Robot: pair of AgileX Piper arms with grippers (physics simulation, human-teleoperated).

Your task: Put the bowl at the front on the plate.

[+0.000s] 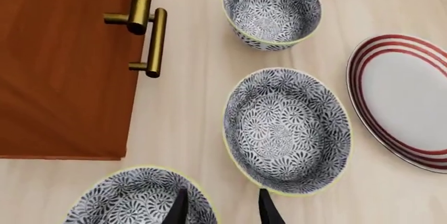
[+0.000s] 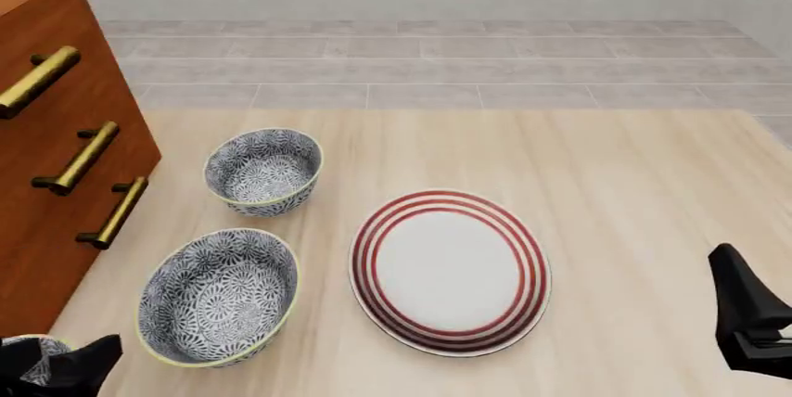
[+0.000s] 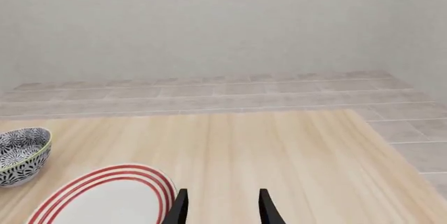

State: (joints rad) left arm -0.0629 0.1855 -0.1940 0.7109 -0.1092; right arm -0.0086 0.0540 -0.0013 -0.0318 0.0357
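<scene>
- Left wrist view: left gripper [image 1: 222, 208] had its jaws spread, one finger over the bowl's [image 1: 140, 198] rim, nothing grabbed. Two more bowls sat further on, with the plate [image 1: 405, 98] beside the middle bowl [image 1: 286, 130].
- Front view: the bowl [image 2: 31, 360] was barely in frame at the near left corner, well apart from the plate [image 2: 448, 272].
- Right wrist view: right gripper [image 3: 222, 208] was released, hanging just past the plate's [image 3: 104, 195] edge.

L gripper [image 1: 220, 208]: jaws apart, nothing held | R gripper [image 3: 222, 207]: jaws apart, nothing held, low at right edge
</scene>
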